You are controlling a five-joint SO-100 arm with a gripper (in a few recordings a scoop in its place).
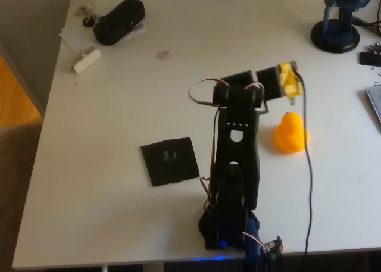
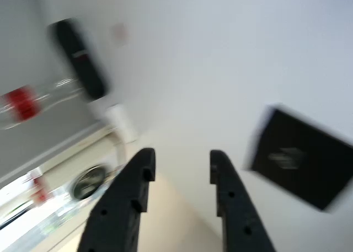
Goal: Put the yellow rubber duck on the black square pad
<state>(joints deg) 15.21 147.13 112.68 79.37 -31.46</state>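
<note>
Yellow rubber duck (image 1: 291, 133) sits on the white worktop (image 1: 119, 105) in the overhead view, right of the black arm (image 1: 236, 165) and just below the yellow-taped wrist end (image 1: 288, 80). Apart from the tool, nothing gripping it. Black square pad (image 1: 171, 160) lies flat on the worktop left of the arm, well apart from the duck, with the arm's upper link between them. Faint small mark at the pad's centre; nothing resting on it.

Near the far left corner in the overhead view: a bulky black oblong case (image 1: 119, 21) lying partly on white paper (image 1: 74, 37), a small white block (image 1: 87, 59) just below it, and a clear bottle or glass (image 1: 81, 3) at the edge, too blurred to name further. Contents of case and glass not discernible. A blue stand with a round dark base (image 1: 336, 35) at the far right corner.

Arm base at the near edge, links reaching up the picture, wrist bent to the right above the duck.

In the wrist view, tool (image 2: 179, 161) with two black fingers (image 2: 129, 197) parted, a clear gap between them, empty. Blurred picture: pad (image 2: 303, 155) at the right, black case (image 2: 80, 59) at upper left, white block (image 2: 121, 122) below it.
</note>
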